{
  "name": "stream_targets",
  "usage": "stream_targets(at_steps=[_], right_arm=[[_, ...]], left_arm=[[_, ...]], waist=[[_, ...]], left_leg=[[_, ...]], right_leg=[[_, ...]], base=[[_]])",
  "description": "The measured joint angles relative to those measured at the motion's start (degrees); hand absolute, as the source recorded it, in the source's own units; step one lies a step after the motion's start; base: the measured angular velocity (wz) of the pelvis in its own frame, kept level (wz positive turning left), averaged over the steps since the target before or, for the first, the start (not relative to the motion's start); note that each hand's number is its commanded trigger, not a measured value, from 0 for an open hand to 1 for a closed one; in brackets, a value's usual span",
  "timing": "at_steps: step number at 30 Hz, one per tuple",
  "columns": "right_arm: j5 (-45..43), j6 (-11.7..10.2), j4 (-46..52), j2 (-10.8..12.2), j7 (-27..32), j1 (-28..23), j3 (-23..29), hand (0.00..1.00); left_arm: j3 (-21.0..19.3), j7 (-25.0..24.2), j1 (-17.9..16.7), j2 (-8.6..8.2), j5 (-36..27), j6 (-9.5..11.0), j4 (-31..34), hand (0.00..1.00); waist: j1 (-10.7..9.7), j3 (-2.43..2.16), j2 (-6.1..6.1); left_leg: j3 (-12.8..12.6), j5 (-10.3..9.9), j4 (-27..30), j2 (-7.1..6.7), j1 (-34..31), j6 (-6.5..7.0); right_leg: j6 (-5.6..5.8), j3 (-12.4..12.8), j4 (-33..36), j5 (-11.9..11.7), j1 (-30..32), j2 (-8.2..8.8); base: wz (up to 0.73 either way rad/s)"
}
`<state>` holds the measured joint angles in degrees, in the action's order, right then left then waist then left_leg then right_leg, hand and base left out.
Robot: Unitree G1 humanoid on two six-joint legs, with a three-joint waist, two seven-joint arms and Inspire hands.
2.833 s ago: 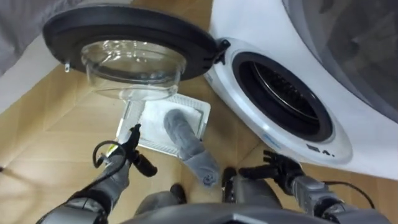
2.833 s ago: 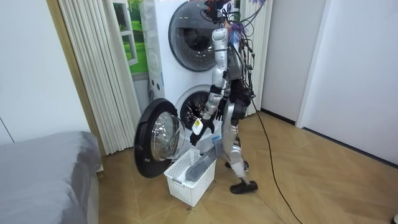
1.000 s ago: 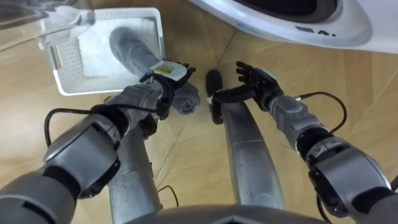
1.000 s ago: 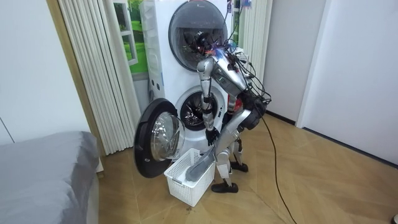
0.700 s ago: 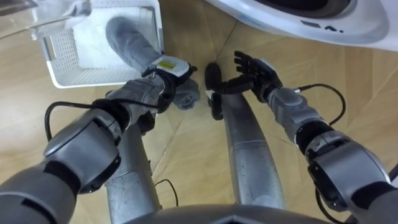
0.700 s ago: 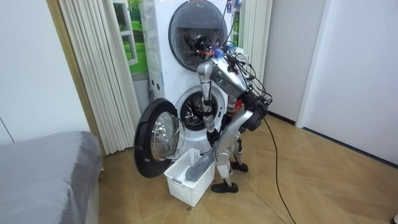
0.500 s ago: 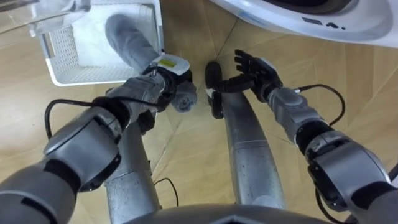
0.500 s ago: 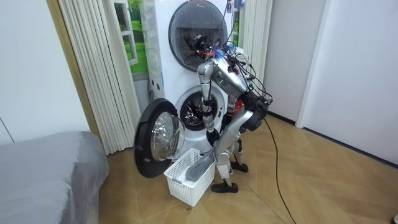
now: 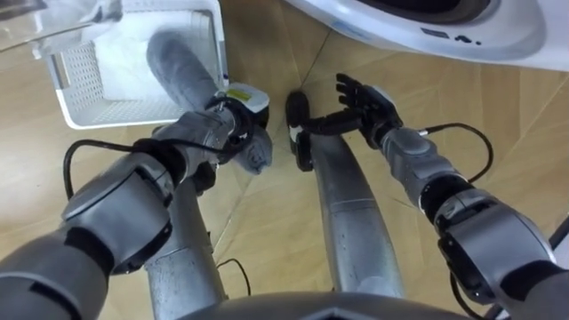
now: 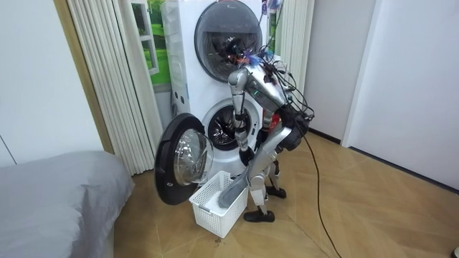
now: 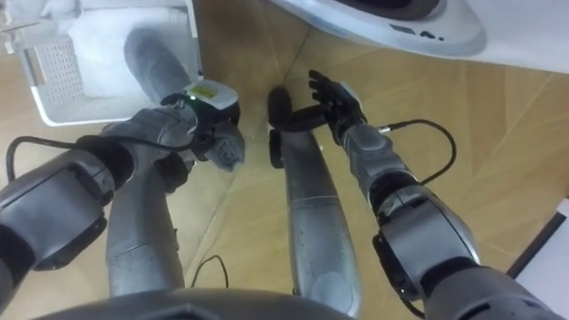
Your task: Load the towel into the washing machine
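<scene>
Room view: two front-loading machines stand stacked, an upper machine (image 10: 222, 32) over the washing machine (image 10: 219, 122), whose one round door (image 10: 181, 168) hangs open toward the room view's left. A grey bed (image 10: 57, 201) fills the lower left. The robot bends forward over one white laundry basket (image 10: 208, 211) on the wooden floor (image 10: 358, 215). One grey towel (image 9: 178, 62), bunched into a thick roll, trails from inside the basket over its near edge. The left hand (image 9: 236, 120) curls round its lower end; the right hand (image 9: 364, 102) is spread, empty.
</scene>
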<state>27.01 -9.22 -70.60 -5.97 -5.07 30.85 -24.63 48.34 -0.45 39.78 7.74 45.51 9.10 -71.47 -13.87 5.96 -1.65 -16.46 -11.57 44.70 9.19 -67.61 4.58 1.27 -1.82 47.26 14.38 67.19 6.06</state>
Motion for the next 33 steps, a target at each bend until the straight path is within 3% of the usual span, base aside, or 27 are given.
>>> stream_targets(at_steps=[4,9,13,16,21,25,30,33], right_arm=[[1.64,0.02,-0.44,-0.06,0.61,-1.81,-0.01,0.0],[2.45,-0.06,-1.94,-0.26,0.68,-4.76,0.37,0.0],[0.9,-0.21,-2.22,-1.14,0.71,-6.54,3.64,0.0],[0.64,-0.84,-1.89,-1.97,1.26,-6.82,4.66,0.0],[-2.72,-1.8,-0.42,-2.65,1.66,-7.96,4.66,0.0],[-3.51,-2.07,-0.35,-2.64,1.53,-7.9,6.23,0.0],[-7.26,-1.99,0.33,-2.57,2.13,-8.3,6.1,0.0],[-9.47,-1.94,2.05,-2.22,2.43,-8.86,5.87,0.0]], left_arm=[[-1.24,1.39,-1.7,0.63,-2.5,0.68,0.01,1.0],[-8.46,6.02,-4.8,2.02,-5.38,3.57,0.01,1.0],[-16.24,12.72,-7.29,3.44,-5.46,5.75,3.59,1.0],[-18.15,17.78,-7.78,5.03,-6.67,6.54,7.42,1.0],[-22.17,24.36,-7.04,3.15,-9.17,7.76,8.6,1.0],[-23.84,24.98,-8.57,1.76,-18.98,8.89,13.64,1.0],[-24.66,21.48,-9.46,-0.11,-32.92,9.15,16.38,1.0],[-23.64,15.31,-11.08,-0.74,-45.03,9.15,17.62,1.0]], waist=[[0.16,-0.01,0.01],[1.93,0.01,0.05],[4.3,0.06,0.15],[5.5,-0.03,0.52],[6.37,-0.06,1.15],[7.26,-0.28,1.54],[9.24,-0.32,1.54],[9.51,-0.45,1.41]], left_leg=[[0.75,-0.09,-0.13,0.24,3.39,-0.14],[0.78,-0.4,-1.46,0.02,10.2,-0.56],[0.8,-0.57,-2.79,-0.08,14.6,-0.88],[0.91,-0.5,-3.05,-0.16,15.87,-0.95],[0.97,-0.4,-5.36,-0.58,20.5,-0.99],[0.71,-0.32,-7.06,-1.34,23.62,-1.17],[0.93,-0.39,-7.0,-1.15,24.1,-1.41],[1.37,-0.4,-7.13,-1.43,24.65,-1.43]], right_leg=[[0.01,-0.91,-1.27,0.0,-4.28,-0.26],[0.01,-1.24,-3.14,-0.02,-11.37,-0.45],[-0.08,-1.46,-3.74,0.14,-15.45,-0.17],[-0.03,-1.8,-4.62,-0.01,-17.03,-0.29],[0.23,-2.28,-7.22,-0.23,-22.11,0.06],[0.3,-3.15,-8.57,-0.23,-24.95,0.89],[0.25,-3.75,-8.39,-0.24,-25.71,0.92],[0.15,-4.91,-8.7,-0.18,-26.51,1.44]], base=[[-0.01],[-0.01],[-0.02],[0.0],[0.05],[0.04],[0.02],[0.07]])
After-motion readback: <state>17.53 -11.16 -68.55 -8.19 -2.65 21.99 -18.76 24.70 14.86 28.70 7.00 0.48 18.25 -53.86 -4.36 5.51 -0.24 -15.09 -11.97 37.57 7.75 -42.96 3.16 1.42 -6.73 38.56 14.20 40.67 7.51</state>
